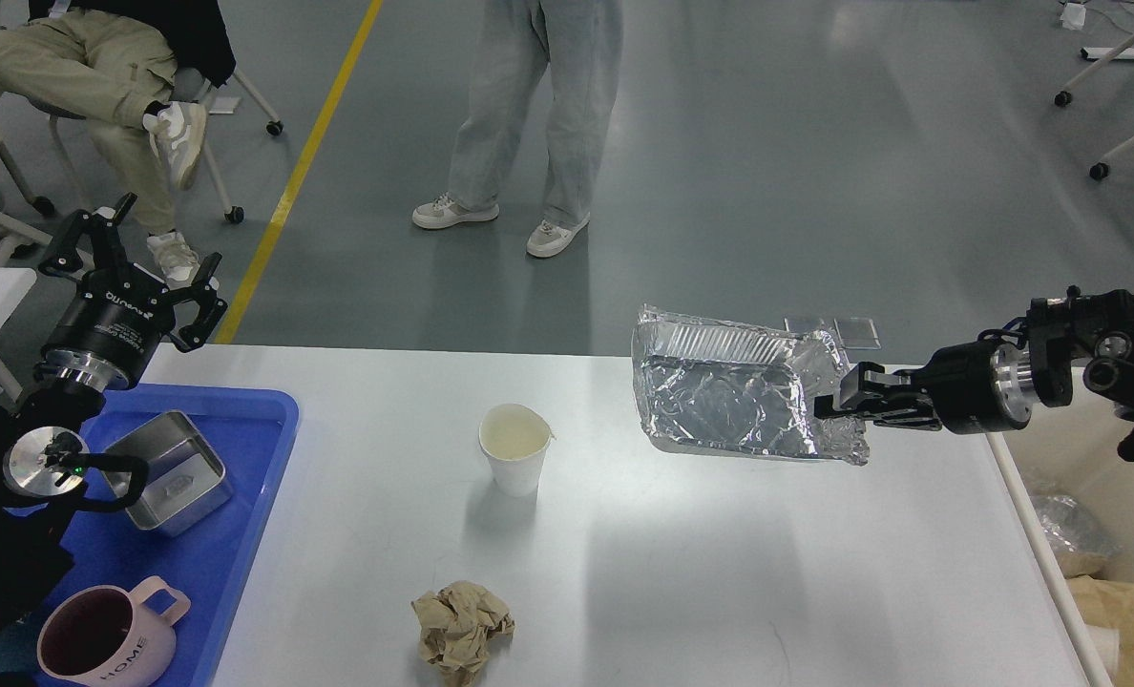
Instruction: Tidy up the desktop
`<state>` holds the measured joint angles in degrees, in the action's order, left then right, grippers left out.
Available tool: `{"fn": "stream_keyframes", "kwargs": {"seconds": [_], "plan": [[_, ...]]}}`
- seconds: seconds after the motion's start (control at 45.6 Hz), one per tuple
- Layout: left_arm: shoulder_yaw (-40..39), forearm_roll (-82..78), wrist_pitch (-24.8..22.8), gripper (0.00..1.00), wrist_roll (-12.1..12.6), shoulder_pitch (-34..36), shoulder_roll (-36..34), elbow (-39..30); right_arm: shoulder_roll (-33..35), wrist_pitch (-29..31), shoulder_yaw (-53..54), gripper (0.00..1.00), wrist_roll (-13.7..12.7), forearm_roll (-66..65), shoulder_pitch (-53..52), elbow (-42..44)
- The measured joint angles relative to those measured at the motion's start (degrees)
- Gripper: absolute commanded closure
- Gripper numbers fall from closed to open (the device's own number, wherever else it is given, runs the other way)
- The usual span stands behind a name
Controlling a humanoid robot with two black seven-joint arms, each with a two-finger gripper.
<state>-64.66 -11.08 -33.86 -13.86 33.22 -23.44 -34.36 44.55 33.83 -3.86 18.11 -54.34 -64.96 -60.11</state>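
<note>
The white desktop (682, 572) fills the lower half of the head view. My right gripper (839, 401) comes in from the right and is shut on the right rim of a crumpled foil tray (729, 401). The tray hangs tilted above the table's far right part, its open side facing me. At the far left, above the table's back corner, my left gripper (137, 267) stands open and holds nothing. A white paper cup (514, 458) stands upright mid-table. A brown paper ball (462, 625) lies near the front edge.
A blue tray (223, 553) at the left holds a square steel container (171, 482) and a pink mug (109, 639). A cream bin (1056, 584) with paper and plastic inside sits off the right edge. One person (529, 124) stands beyond the table; another (99, 86) sits far left.
</note>
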Motion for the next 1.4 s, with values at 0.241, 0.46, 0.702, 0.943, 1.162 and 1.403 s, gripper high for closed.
{"fn": "stream_keyframes", "kwargs": {"seconds": [0.241, 0.46, 0.702, 0.943, 1.162, 1.403], "plan": [[10.0, -0.1, -6.3, 0.03, 1.7, -1.3, -3.8, -2.9, -0.1, 0.0, -0.2, 1.00, 0.0, -0.1, 0.1, 0.0], [17.0, -3.5, -0.8, 0.04, 1.5, -1.3, -8.9, -10.1, -0.1, 0.0, -0.3, 1.00, 0.0, -0.2, 0.3, 0.1], [23.6, -16.9, 8.8, 0.04, 1.7, -1.9, -19.4, -27.8, -0.2, 0.0, -0.3, 1.00, 0.0, -0.2, 0.8, 0.0], [34.1, -22.6, 13.4, 0.05, 1.7, -2.6, -31.6, -40.9, -0.1, -0.2, -0.2, 1.00, 0.0, -0.2, 1.1, 0.0], [42.5, -35.3, 22.3, 0.07, 1.5, -2.9, -42.0, -54.9, -0.1, -0.2, -0.2, 1.00, 0.0, -0.3, 1.2, -0.5], [44.2, -43.7, 23.5, 0.07, 0.2, -3.0, -50.8, -62.3, 0.0, -0.2, -0.4, 1.00, 0.0, -0.3, 1.5, -0.9]]}}
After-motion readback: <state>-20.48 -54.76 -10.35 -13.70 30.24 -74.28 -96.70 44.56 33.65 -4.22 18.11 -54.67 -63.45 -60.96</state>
